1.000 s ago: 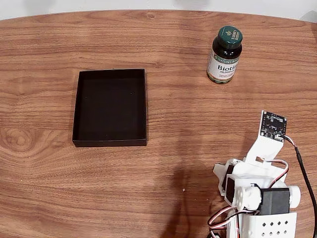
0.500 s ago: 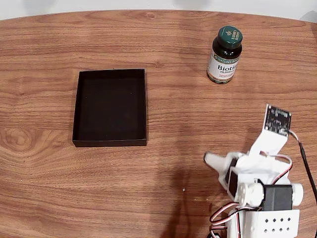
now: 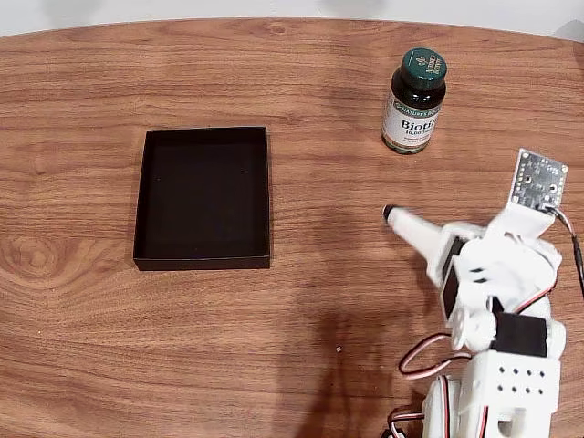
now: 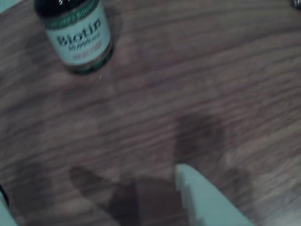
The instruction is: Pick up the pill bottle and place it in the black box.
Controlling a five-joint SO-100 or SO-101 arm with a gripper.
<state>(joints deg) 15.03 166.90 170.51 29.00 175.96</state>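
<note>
Amber pill bottle w/ green cap (image 3: pixel 415 100) upright far right on wood tabletop (image 3: pixel 319 301), matte black box (image 3: pixel 204 196) left, white tool (image 4: pixel 91 188) spread, apart from bottle, holding nothing.

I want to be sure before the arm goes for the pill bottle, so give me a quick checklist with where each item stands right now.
1. Pill bottle upright, cap on: ok.
2. Table between claw and bottle free of obstacles: ok.
3. Claw lined up on the bottle: not ok; in the wrist view the bottle sits upper left, off-centre.
4. Claw wide enough for the bottle: ok.
5. Black box holds nothing, ready for the drop: ok.
6. Claw carrying nothing: ok.
</note>
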